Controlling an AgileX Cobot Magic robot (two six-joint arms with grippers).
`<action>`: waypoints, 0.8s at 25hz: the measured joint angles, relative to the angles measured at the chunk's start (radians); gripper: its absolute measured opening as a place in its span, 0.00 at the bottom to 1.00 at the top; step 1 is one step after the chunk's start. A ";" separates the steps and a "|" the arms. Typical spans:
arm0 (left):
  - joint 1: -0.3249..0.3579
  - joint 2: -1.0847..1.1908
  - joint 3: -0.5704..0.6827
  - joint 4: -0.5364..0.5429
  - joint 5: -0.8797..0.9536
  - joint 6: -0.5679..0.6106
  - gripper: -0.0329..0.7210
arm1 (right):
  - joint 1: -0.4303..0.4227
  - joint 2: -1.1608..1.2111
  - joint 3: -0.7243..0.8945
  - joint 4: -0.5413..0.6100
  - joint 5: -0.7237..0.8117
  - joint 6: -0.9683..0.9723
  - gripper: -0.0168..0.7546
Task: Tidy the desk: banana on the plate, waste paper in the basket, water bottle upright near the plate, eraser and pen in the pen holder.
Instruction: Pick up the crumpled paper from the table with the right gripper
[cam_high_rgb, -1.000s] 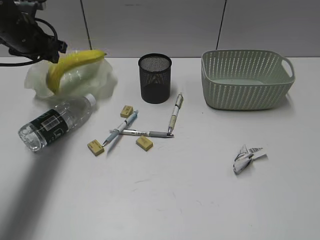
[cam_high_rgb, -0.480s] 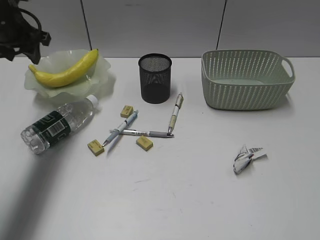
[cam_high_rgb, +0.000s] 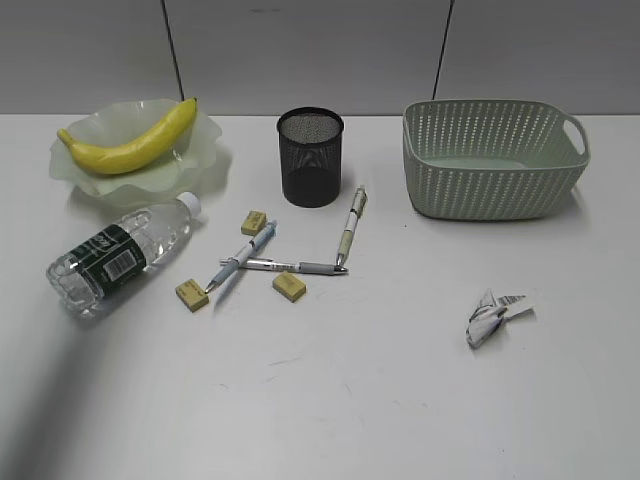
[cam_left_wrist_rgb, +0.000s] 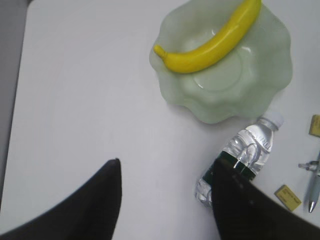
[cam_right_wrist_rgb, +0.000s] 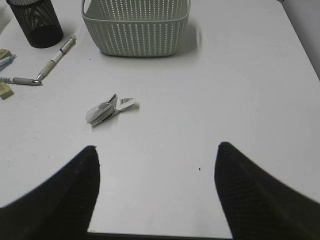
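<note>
The yellow banana (cam_high_rgb: 130, 145) (cam_left_wrist_rgb: 210, 42) lies in the ruffled green plate (cam_high_rgb: 140, 178) (cam_left_wrist_rgb: 240, 97) at the back left of the desk. The water bottle (cam_high_rgb: 120, 255) (cam_left_wrist_rgb: 247, 150) lies on its side just in front of the plate. Three erasers (cam_high_rgb: 289, 286) and three pens (cam_high_rgb: 295, 266) lie scattered in front of the black mesh pen holder (cam_high_rgb: 310, 157). The waste paper (cam_high_rgb: 492, 315) (cam_right_wrist_rgb: 107, 110) sits in front of the basket (cam_high_rgb: 490, 160) (cam_right_wrist_rgb: 135, 25). My left gripper (cam_left_wrist_rgb: 166, 162) hangs open and empty above the desk beside the bottle. My right gripper (cam_right_wrist_rgb: 156, 147) is open over bare desk, short of the paper.
Neither arm shows in the exterior view. In the right wrist view the desk's right edge (cam_right_wrist_rgb: 305, 45) runs well right of the basket. In the left wrist view the desk's left edge (cam_left_wrist_rgb: 17, 100) lies well left of the plate.
The left gripper let go of the banana, which now rests in the plate, and the arm drew away up and left out of the exterior view. The bottle rolled slightly.
</note>
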 joint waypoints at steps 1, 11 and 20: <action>0.000 -0.038 0.000 0.000 0.005 0.000 0.61 | 0.000 0.000 0.000 0.000 0.000 0.000 0.75; 0.000 -0.424 0.191 -0.061 0.008 0.000 0.56 | 0.000 0.000 0.000 0.000 0.000 0.000 0.75; 0.000 -0.939 0.742 -0.082 -0.104 0.000 0.54 | 0.000 0.000 0.001 0.001 0.000 0.000 0.75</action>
